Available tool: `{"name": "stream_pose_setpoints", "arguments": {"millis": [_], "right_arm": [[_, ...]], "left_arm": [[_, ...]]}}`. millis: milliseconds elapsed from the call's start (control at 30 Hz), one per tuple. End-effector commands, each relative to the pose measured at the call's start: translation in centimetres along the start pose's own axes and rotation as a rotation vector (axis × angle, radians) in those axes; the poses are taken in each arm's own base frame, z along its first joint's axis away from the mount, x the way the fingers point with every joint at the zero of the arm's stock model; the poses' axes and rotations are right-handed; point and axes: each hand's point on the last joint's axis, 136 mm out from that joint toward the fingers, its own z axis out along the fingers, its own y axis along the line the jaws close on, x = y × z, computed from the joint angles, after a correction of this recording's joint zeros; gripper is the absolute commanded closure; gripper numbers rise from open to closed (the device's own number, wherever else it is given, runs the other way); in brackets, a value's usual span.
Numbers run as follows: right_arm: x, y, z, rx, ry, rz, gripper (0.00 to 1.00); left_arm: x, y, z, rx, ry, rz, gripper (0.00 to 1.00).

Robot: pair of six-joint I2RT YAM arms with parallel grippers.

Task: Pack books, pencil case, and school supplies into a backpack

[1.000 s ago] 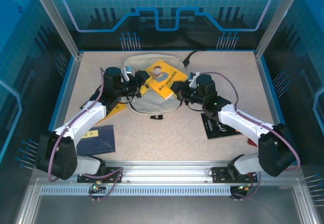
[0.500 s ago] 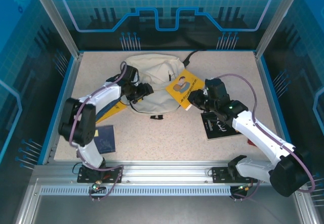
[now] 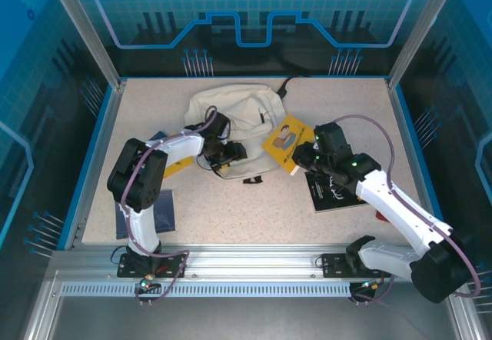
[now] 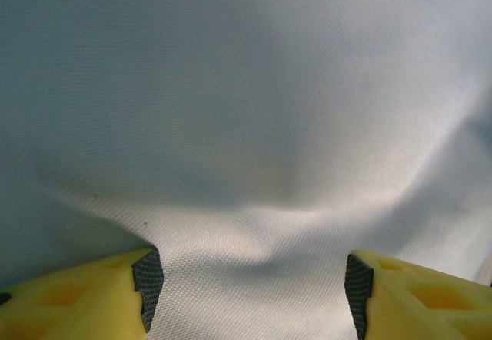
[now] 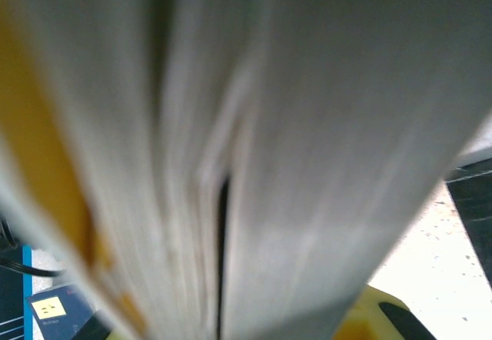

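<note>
Where left tool [image 4: 250, 282] gapes, backpack [image 4: 254, 125] seemingly touches.

Cannot read the print on the yellow book [image 3: 284, 141] from above; at the right wrist, smeared into grey page edges running off top and bottom. Hides part of the black book [image 3: 332, 195] under the right arm [image 3: 384, 198] and part of the dark blue book [image 3: 163, 211] behind the left arm [image 3: 138, 180]. Cuts off the yellow fingers [image 4: 73, 301] of the left gripper [image 4: 251, 282] at the bottom of the left wrist view, backpack [image 4: 246, 125] fabric running past every edge.

Speckled table [image 3: 254, 213] — blue-panelled walls [image 3: 254, 1]
</note>
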Motion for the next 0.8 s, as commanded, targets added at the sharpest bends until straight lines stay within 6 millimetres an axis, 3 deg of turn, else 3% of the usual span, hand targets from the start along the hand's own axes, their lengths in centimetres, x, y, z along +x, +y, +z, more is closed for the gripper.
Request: {"name": "stream_pose_setpoints", "arguments": {"millis": [0, 200, 267, 400, 633, 767], "right_arm": [[-2.2, 0.3, -2.7, -0.018, -0.091, -0.016, 0.94], [-2.2, -2.7, -4.2, 0.058, -0.098, -0.001, 0.94], [-2.4, -3.9, -4.4, 0.083, -0.094, 0.017, 0.94], [-3.2, -5.1, -4.8, 0.093, -0.091, 0.046, 0.94], [-4.1, -6.3, -4.8, 0.102, -0.112, 0.072, 0.94], [-3.9, -6.8, -4.5, 0.102, -0.091, 0.084, 0.94]], "left_arm": [[3.8, 0.3, 0.3, -0.060, 0.062, -0.002, 0.32], [4.0, -2.9, -2.0, -0.115, -0.010, 0.252, 0.32], [5.1, -4.4, -2.4, -0.107, 0.024, 0.405, 0.38], [6.6, -6.0, -3.0, -0.136, 0.079, 0.619, 0.39], [8.4, -8.5, -1.9, -0.126, 0.122, 0.821, 0.39], [7.4, -8.0, -0.8, -0.230, 0.103, 0.854, 0.47]]}}
